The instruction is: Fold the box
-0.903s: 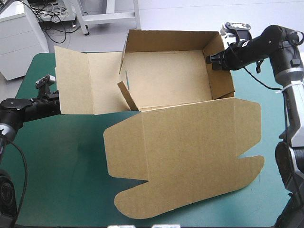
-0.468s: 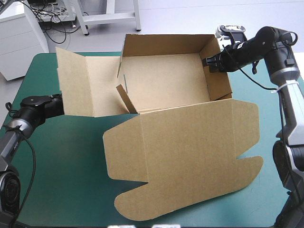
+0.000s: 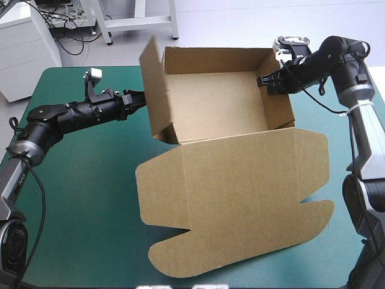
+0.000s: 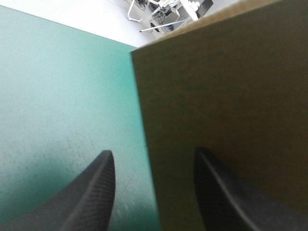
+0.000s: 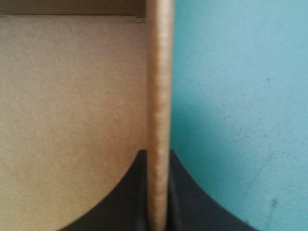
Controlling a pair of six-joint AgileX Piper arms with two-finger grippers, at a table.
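Earlier the left wall point(image 3: 153, 90) of the box point(image 3: 210, 102) lay spread flat toward the left edge of the bench point(image 3: 78, 198). Now it stands upright, and the left claw point(image 3: 137, 98) has come up against its outer face. From above, the box sits at the far middle of the teal-green bench as an open brown tray. Its lid point(image 3: 234, 198) lies flat toward the near edge, with rounded tabs at its near end. The wrist views show best how the black fingers stand. The left claw's are apart, one over bare bench and the other in front of the brown wall. The right claw point(image 5: 157, 161) is clamped on the top edge of the right wall point(image 5: 159, 72), with the tray's inside on one side and bench on the other.
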